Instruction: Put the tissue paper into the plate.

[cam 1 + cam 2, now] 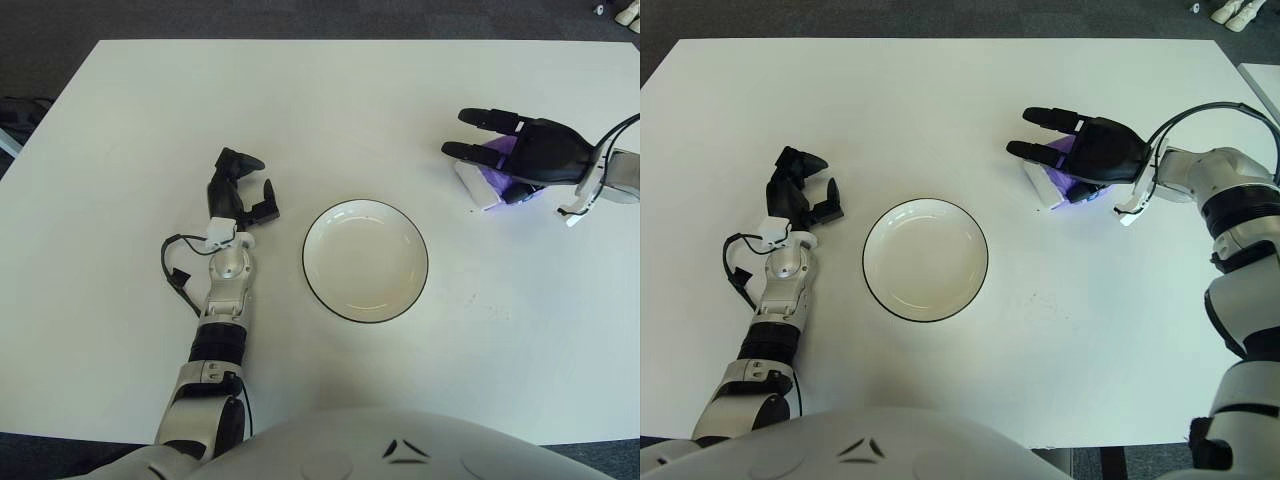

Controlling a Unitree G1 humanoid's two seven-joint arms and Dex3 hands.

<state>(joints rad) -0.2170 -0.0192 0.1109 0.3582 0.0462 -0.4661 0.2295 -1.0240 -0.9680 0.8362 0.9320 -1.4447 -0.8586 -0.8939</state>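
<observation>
**Right robot hand over tissue pack; plate empty**

Work surface: a white rectangular table [330, 110], seen from above, with dark flooring beyond its edges.

Item 1: a round white plate with a thin black rim [366, 260] sits near the middle of the table. Nothing lies in it.

Item 2: a small purple and white pack of tissue paper [481, 176] lies on the table to the right of the plate and somewhat farther back, well apart from it. Only its white left end and a strip of purple show; the remainder is covered from above.

Right robot hand [520, 155]: black, positioned directly over the tissue pack, palm down, arm reaching in from the right edge. Its fingers [1043, 117] are extended and pointing left, spread beyond the pack's left end, not closed around it. Whether the palm touches the pack cannot be determined from either view.

Left robot hand [240, 188]: shows to the left of the plate, apart from it, forearm running back towards the robot's body. Its fingers are loosely curled and hold nothing. A black cable [178, 268] loops beside the wrist.
</observation>
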